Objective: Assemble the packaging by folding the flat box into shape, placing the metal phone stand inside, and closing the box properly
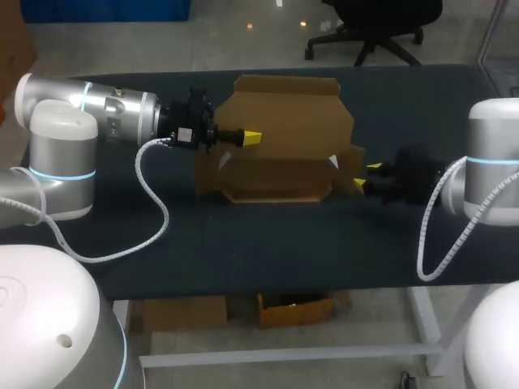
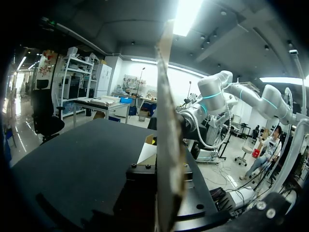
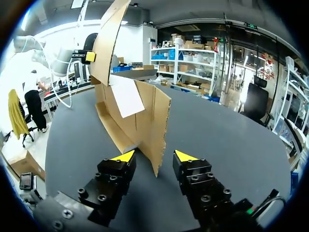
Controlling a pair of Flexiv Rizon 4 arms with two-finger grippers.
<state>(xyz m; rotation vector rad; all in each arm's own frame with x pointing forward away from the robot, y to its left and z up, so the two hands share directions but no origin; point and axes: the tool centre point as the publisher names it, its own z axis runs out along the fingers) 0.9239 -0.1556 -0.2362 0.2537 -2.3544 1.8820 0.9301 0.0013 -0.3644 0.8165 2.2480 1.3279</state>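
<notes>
Half-folded brown corrugated cardboard box: left gripper clamps raised flap; right gripper, fingers apart, straddles an edge.

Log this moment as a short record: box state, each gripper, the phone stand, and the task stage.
box: cardboard box, partly folded, panels standing up, not closed
location: middle of the dark table
left gripper: at the box's left side, clamped on an upright panel
right gripper: at the box's right side, fingers open, a flap edge between them without both touching it
phone stand: not visible in any view
task stage: folding under way; stand not yet placed inside
</notes>
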